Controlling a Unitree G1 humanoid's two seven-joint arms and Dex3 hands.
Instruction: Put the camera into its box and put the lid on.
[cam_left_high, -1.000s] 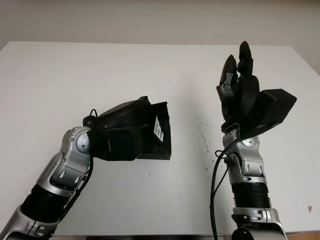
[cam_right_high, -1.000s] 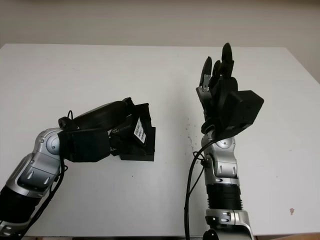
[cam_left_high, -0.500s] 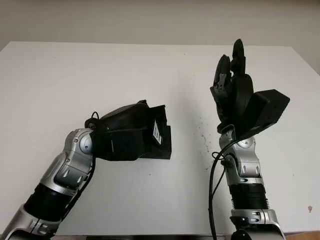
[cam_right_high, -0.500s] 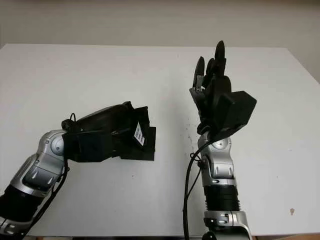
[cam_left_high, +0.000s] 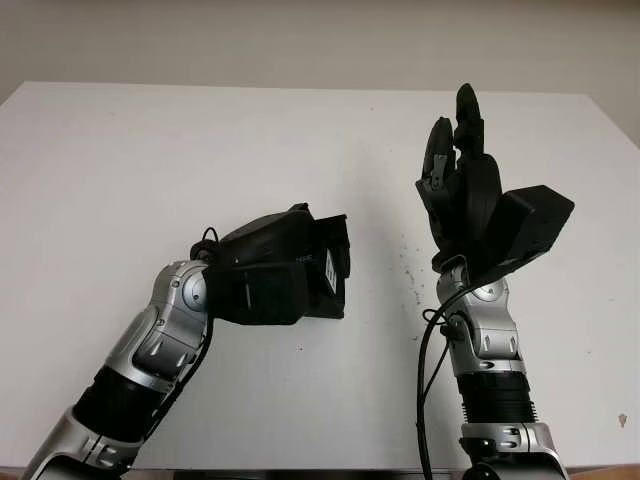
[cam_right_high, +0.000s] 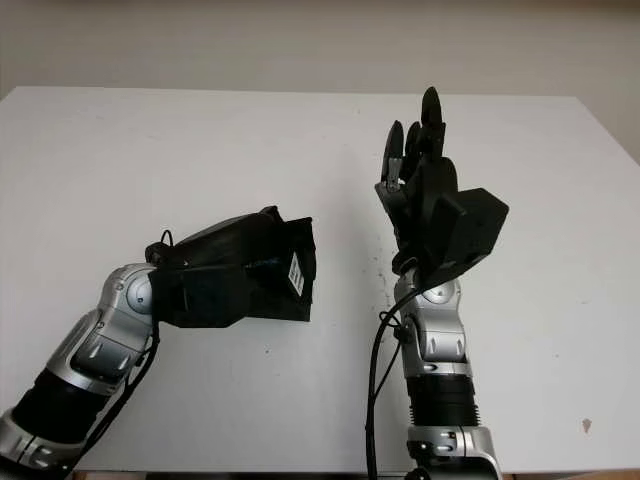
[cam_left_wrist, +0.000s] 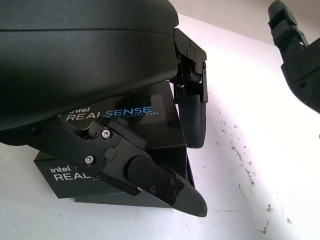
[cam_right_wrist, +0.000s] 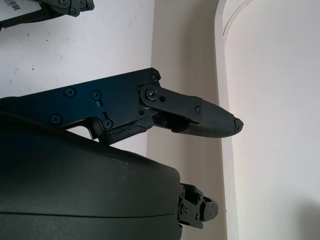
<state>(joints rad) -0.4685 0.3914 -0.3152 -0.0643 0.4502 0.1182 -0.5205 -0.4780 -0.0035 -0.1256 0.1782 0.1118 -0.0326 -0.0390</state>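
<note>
The black box (cam_left_high: 325, 275), judged light, stiff cardboard, was gripped by the left hand (cam_left_high: 275, 270) across its sides; the right hand (cam_left_high: 462, 180) was raised, open

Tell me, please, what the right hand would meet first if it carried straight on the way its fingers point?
Probably nothing: the right hand is open, raised, fingers pointing up and away over bare table. The left hand and its box sit off to the side. Depth is uncertain.

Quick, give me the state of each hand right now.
Left hand: shut on the black RealSense box, on the table.
Right hand: open, raised above the table, holding nothing.
</note>
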